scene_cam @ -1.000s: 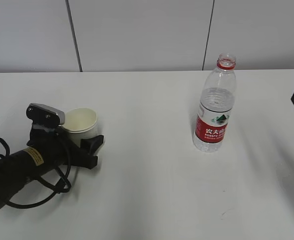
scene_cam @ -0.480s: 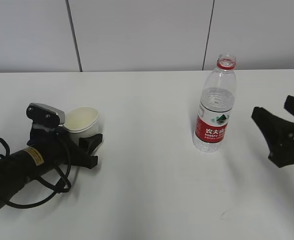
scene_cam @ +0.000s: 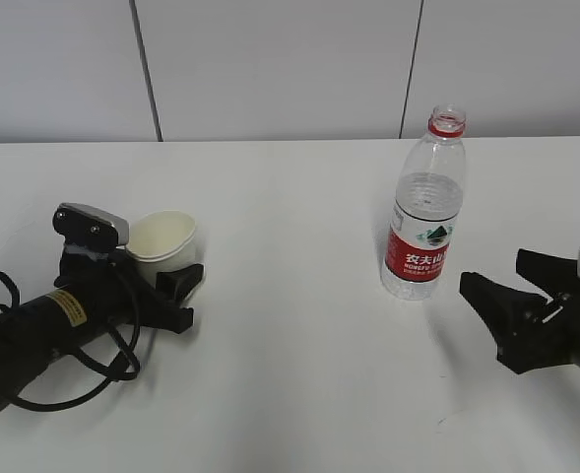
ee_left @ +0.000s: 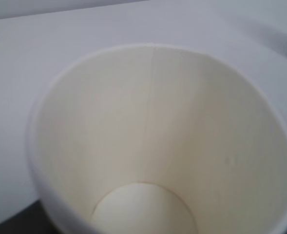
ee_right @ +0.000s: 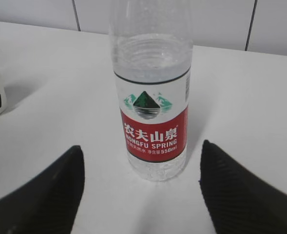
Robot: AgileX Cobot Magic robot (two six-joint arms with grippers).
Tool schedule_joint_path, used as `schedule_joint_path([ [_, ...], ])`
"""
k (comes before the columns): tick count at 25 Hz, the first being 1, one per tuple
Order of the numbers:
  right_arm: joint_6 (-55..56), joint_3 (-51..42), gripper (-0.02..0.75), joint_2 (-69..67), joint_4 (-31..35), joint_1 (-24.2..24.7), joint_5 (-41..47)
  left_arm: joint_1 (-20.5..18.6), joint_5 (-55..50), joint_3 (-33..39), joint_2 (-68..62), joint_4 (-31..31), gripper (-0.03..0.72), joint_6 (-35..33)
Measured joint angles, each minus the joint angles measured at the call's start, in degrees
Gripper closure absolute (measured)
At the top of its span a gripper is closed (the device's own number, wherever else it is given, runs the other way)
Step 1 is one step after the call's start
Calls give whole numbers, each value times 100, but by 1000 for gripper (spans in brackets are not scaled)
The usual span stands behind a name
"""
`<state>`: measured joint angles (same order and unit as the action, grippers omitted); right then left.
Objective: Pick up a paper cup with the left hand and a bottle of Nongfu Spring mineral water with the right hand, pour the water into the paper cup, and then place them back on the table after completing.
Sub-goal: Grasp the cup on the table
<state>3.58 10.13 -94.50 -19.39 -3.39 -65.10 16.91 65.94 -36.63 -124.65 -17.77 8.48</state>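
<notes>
A matte white table [scene_cam: 299,197] runs back to a grey panelled wall [scene_cam: 270,64]. The left hand [scene_cam: 176,286] holds the paper cup [scene_cam: 161,241] between its fingers; the far finger is hidden behind the cup. The uncapped bottle [scene_cam: 424,222], water [ee_right: 153,61] showing at its shoulder, stands just ahead of the right hand [scene_cam: 501,286], spread wide, arm cut off at the frame edge.

White paper cup [scene_cam: 161,242] with cream interior; clear bottle [scene_cam: 424,222] with red neck ring and red label bearing white lettering and a green mountain emblem; black left hand [scene_cam: 179,288]; black right hand [scene_cam: 511,289]; white worktop [scene_cam: 299,197]; grey panelled wall [scene_cam: 270,69].
</notes>
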Motion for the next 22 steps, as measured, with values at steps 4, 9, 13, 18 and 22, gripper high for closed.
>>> schedule_joint_path([
  [4, 141, 155, 102, -178, 10, 0, -11, 0, 0, 0, 0, -65, 291, 0],
  [9, 218, 557, 77, -611, 19, 0, -11, 0, 0, 0, 0, -81, 292, 0],
  [13, 241, 945, 76, -1011, 19, 0, -22, 0, 0, 0, 0, -82, 292, 0],
  [18, 405, 1339, 76, -1333, 19, 0, -31, 0, 0, 0, 0, -87, 292, 0],
  [22, 603, 1653, 76, -1566, 4, 0, -31, 0, 0, 0, 0, -87, 292, 0],
])
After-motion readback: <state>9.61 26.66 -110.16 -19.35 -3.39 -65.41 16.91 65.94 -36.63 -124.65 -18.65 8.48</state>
